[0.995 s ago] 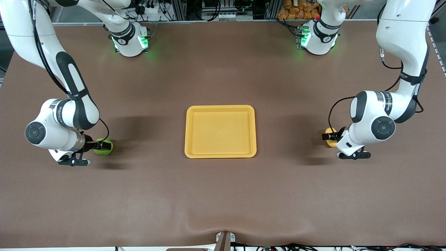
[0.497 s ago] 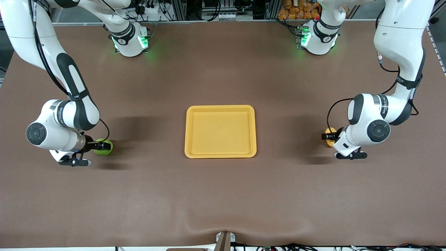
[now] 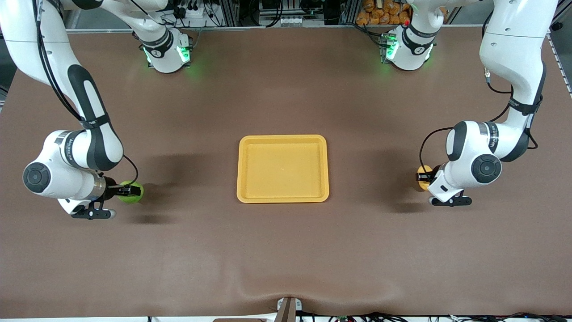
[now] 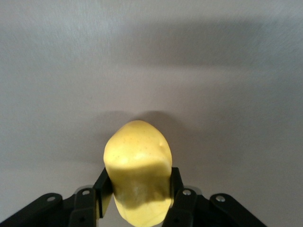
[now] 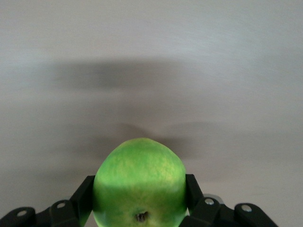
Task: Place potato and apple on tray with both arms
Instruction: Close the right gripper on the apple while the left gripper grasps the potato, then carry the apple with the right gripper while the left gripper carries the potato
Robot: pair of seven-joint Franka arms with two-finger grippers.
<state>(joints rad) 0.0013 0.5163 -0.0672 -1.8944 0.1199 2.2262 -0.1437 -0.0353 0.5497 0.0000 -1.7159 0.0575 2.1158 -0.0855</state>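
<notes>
Potato (image 3: 422,171) pinched between the left gripper (image 3: 423,177) fingers (image 4: 176,188), over bare table toward the left arm's end, shadow cast on the brown surface below. Yellow skin bulging out past both pads in the left wrist view (image 4: 138,169). Apple (image 3: 131,192) clamped in the right gripper (image 3: 126,191), fingers (image 5: 83,196) pressed to both sides, over the table toward the right arm's end; stem dimple showing in the right wrist view (image 5: 139,182). Tray (image 3: 243,166) lying flat mid-table between the two arms, well apart from both fruits, nothing in it. Brown table (image 3: 286,250) all around.
</notes>
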